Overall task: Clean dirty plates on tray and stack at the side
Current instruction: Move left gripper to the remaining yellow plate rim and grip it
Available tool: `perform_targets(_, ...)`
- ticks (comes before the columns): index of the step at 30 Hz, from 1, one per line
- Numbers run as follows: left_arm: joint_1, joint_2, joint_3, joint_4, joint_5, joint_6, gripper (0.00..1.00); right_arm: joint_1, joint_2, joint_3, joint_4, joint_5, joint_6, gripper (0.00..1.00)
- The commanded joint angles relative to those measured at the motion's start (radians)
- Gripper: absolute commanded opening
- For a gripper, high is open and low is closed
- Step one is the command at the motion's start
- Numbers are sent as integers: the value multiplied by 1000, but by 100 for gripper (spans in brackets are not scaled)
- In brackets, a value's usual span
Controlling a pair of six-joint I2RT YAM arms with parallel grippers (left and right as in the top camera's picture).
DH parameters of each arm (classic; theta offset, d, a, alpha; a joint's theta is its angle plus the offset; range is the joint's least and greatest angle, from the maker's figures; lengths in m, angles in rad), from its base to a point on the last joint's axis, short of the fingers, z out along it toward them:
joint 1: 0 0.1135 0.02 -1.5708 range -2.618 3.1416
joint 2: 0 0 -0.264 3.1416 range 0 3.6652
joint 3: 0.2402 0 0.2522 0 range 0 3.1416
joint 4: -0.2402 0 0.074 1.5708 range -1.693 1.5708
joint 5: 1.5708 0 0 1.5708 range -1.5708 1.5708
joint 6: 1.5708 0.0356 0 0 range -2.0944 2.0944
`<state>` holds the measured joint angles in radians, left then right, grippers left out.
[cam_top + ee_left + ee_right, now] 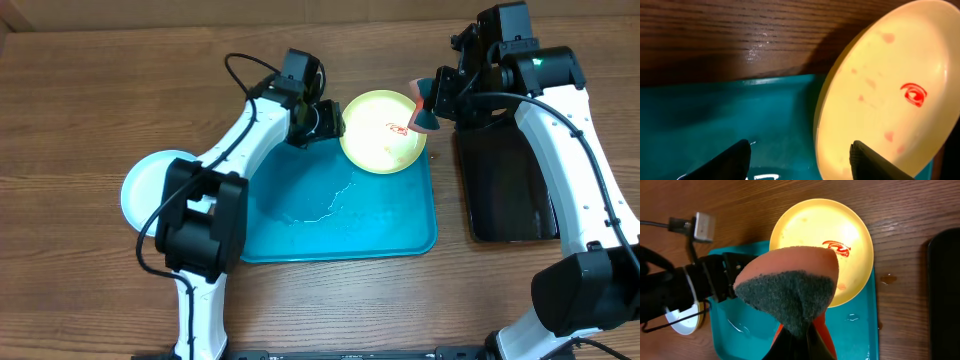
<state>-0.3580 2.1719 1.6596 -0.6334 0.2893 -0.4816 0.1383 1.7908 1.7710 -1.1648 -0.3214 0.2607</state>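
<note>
A pale yellow plate (pixel 382 135) with red smears sits at the far right corner of the turquoise tray (pixel 340 228). My left gripper (pixel 335 124) is open, its fingers (pixel 800 147) straddling the plate's left rim (pixel 880 100), one finger over the tray (pixel 715 110). My right gripper (pixel 432 100) is shut on an orange sponge (pixel 422 110) with a dark scouring face (pixel 790 290), held just above the plate's right edge (pixel 815 225). A light blue plate (pixel 145 190) lies on the table left of the tray, partly under the left arm.
A narrow black tray (pixel 505 190) lies on the table right of the turquoise tray. Streaks of water (pixel 320 205) lie on the turquoise tray's floor (pixel 860 330). The left arm's cable loops over the table behind the tray.
</note>
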Motion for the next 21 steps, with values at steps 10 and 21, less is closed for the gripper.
perform_targets(10, -122, 93, 23, 20, -192, -56, 38, -5, -23, 10, 6, 14, -7, 4)
perform_targets(21, -8, 23, 99, -348, -219, 24, 4, 24, -2, 8, -6, 13, -7, 4)
